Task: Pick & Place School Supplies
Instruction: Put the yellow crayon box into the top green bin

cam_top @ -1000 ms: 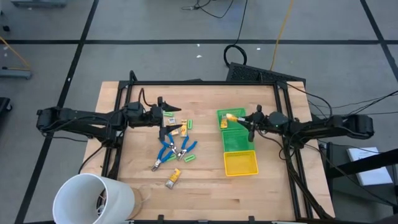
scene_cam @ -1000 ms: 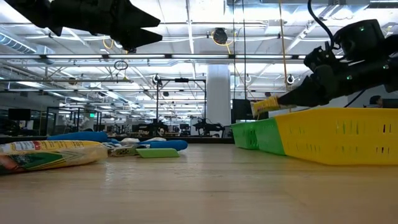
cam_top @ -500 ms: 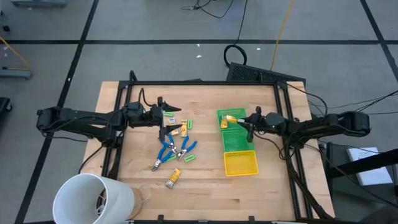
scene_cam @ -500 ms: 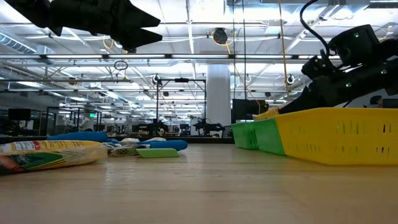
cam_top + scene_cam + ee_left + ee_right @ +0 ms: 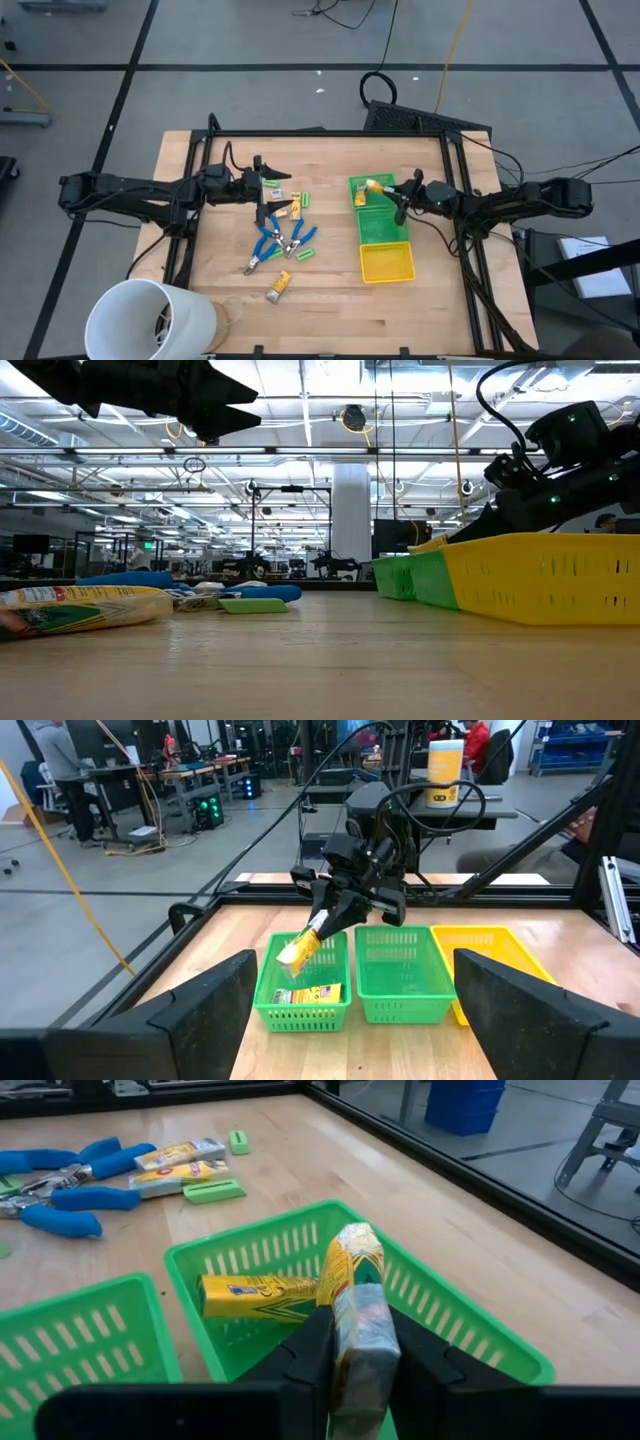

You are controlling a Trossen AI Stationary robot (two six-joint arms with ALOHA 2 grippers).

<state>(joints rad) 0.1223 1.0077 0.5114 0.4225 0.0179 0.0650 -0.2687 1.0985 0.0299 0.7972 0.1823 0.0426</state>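
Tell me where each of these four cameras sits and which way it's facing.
High view: overhead, straight down on the table; both arms show.
Low view: table height, level toward the room; both arms overhead.
Left wrist view: past the open left gripper toward the bins.
Right wrist view: past the right gripper, shut on a yellow wrapped block, into the far green bin.
Shared: both wrist views show that block and bin.

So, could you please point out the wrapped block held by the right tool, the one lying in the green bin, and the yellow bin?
held wrapped block (image 5: pixel 355 1295), right wrist view, wrapper's middle
lying wrapped block (image 5: pixel 255 1296), right wrist view, its side
yellow bin (image 5: pixel 387 264), high view, its floor
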